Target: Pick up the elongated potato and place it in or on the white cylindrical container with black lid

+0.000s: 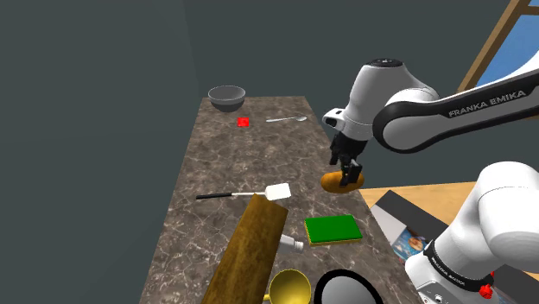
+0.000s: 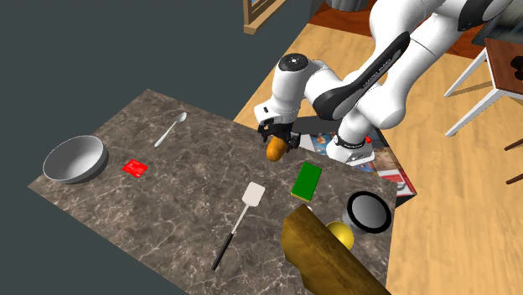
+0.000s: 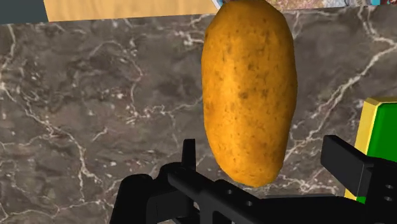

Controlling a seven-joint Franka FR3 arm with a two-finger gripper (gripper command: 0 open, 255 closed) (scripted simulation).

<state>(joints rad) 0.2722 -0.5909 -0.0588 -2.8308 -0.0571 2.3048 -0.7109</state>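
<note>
An orange-brown elongated potato [image 1: 332, 181] [image 2: 274, 151] [image 3: 249, 89] lies on the dark marble counter [image 1: 225, 164], close to the edge on the shoulder view's right. My gripper [image 1: 347, 171] [image 2: 277, 141] [image 3: 267, 159] hangs right over it, open. In the wrist view its fingers [image 3: 347, 162] stand on either side of the potato's near end without touching it. The container with the black ring lid [image 1: 345, 289] [image 2: 369, 212] stands at the counter's near end, past a green block.
A green block [image 1: 332, 229] [image 2: 307, 181] lies between potato and container. A long brown wooden block [image 1: 246, 255], a yellow bowl [image 1: 289, 287], a white-headed spatula [image 1: 246, 194] and a small white tube [image 1: 292, 243] lie nearby. A grey bowl [image 1: 226, 97], red card [image 1: 244, 123] and spoon [image 1: 285, 119] are at the far end.
</note>
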